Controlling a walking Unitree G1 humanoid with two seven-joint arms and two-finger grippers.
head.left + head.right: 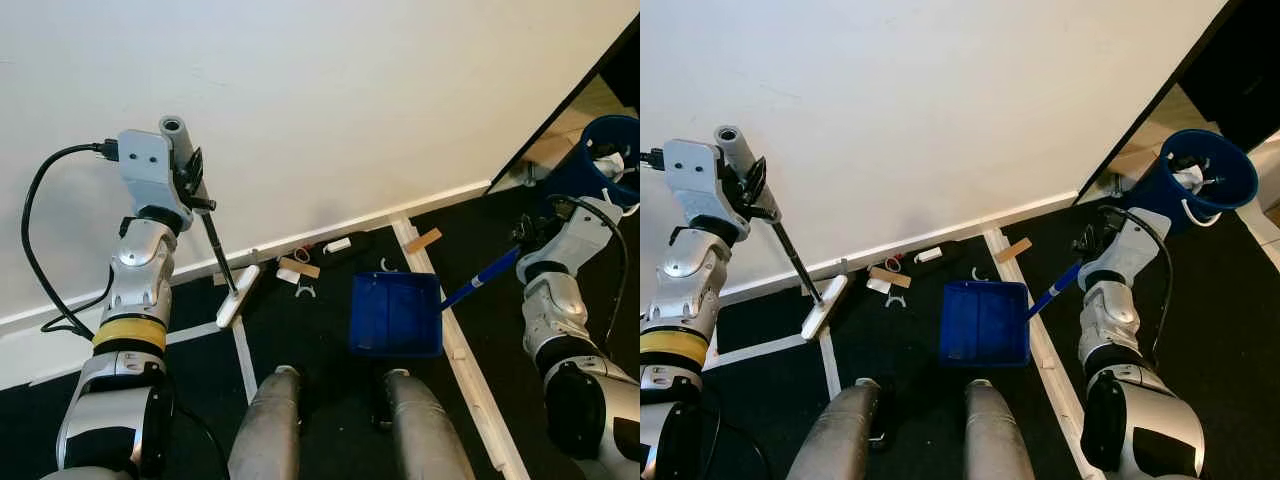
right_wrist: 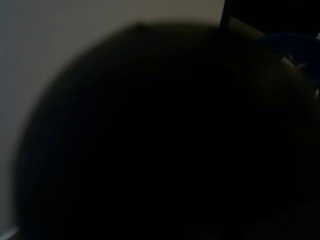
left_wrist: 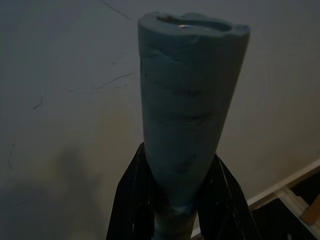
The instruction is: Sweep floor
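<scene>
Gripping the broom [image 1: 215, 250] by its grey foam handle, the left gripper [image 1: 192, 172] is closed around it, the white head resting on the dark floor [image 1: 320, 320] against the skirting board. The right gripper [image 1: 527, 235] holds the blue dustpan [image 1: 396, 314] by its handle, though finger closure cannot be confirmed. Recommended: draw the head along the skirting towards the scraps [image 1: 300, 268] lying just beside the pan's far edge, keeping the pan flat.
</scene>
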